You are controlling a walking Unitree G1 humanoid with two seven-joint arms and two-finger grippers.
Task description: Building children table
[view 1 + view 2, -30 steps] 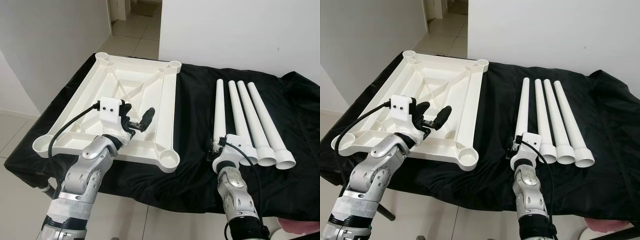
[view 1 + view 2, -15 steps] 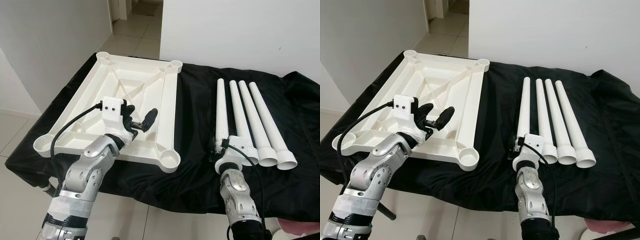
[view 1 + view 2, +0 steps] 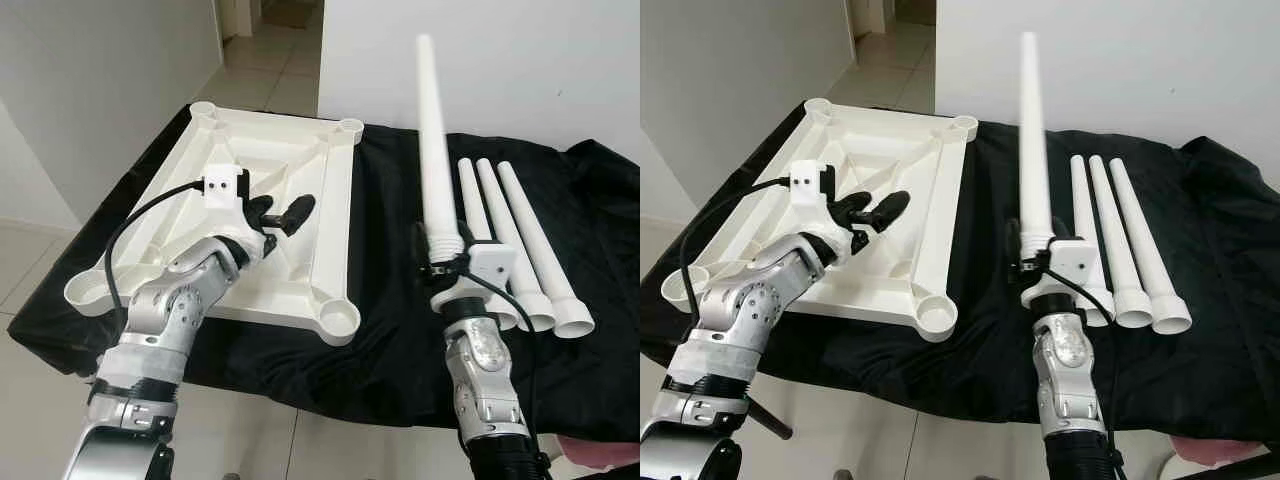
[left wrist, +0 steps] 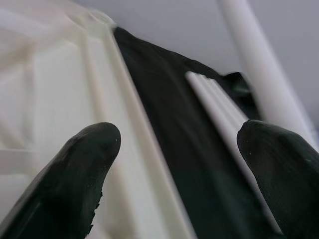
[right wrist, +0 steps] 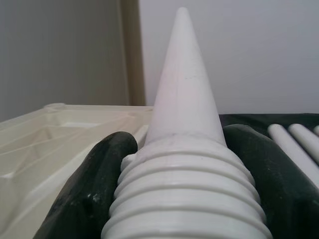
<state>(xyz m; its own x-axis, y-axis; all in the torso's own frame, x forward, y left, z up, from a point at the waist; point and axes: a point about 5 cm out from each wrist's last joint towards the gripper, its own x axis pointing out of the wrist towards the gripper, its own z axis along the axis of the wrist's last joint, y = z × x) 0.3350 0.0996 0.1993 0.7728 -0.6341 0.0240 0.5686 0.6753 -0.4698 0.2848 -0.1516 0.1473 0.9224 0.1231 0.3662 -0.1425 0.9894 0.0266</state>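
So on the left half of the black cloth (image 3: 380, 330) I've got the white tabletop (image 3: 190, 200) lying upside down, ribs and corner sockets facing up, its long side running from the near left edge toward the far edge by the doorway. My left gripper (image 3: 278, 216) hovers over the right part of that panel, above the ribbed underside and just inside its right rail, fingers spread fairly wide with nothing between them; from the left wrist view I look out past both black fingers (image 4: 75, 174) across the panel's rail and the cloth to the legs beyond. The near right corner socket (image 3: 338, 318) of the tabletop sits close to the front edge of the cloth, open and unfilled. To the right of it my right gripper (image 3: 441, 262) is clamped on one table leg (image 3: 433, 150) at its threaded end, holding it off the cloth, narrow tip pointing forward toward the white wall. The right wrist view shows the threads squeezed between both fingers (image 5: 84, 199). Just right of that, three more legs (image 3: 520, 240) lie side by side on the right half of the cloth, wide ends toward the front edge, thin ends toward the wall.
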